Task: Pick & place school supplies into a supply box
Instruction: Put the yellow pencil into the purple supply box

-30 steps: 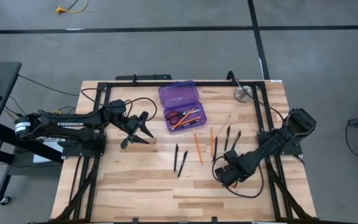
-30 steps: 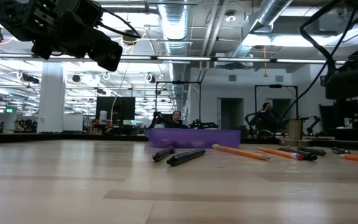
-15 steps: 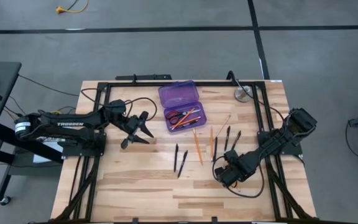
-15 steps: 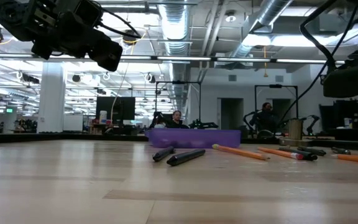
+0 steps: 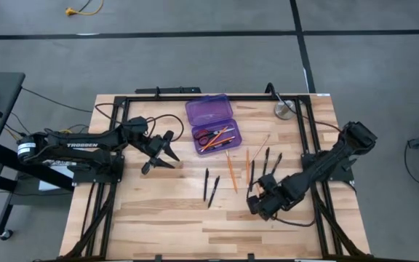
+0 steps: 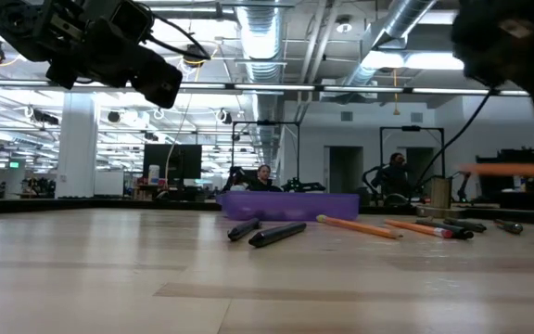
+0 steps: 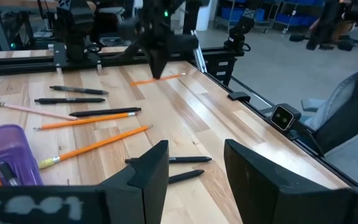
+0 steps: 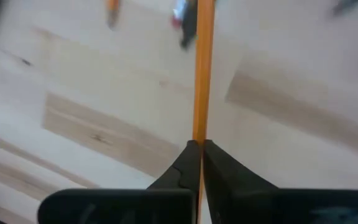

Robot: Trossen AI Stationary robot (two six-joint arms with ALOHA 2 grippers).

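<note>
Lifted clear of the worktop since a second ago: thin orange pencil [image 8: 199,74], now pinched between the closed fingers of the right gripper [image 8: 197,148], right of centre and toward the near edge. Raised level above the wood in the low view.

Next, by judgement: carry left and far to the translucent purple plastic supply box [image 5: 209,109], lid open, at far centre. Best to keep the pencil lined up with the box's length, lower into the tray and only then release. Should pass above the loose items.

Left gripper [image 7: 194,168] hovering left of the box, fingers apart, empty.

Count on the worktop [image 5: 158,218]: three loose pencils, one of them pale, and five slim black pens. In the box: one pair of red-handled scissors [image 5: 204,135] plus orange pencils too crowded to count.
</note>
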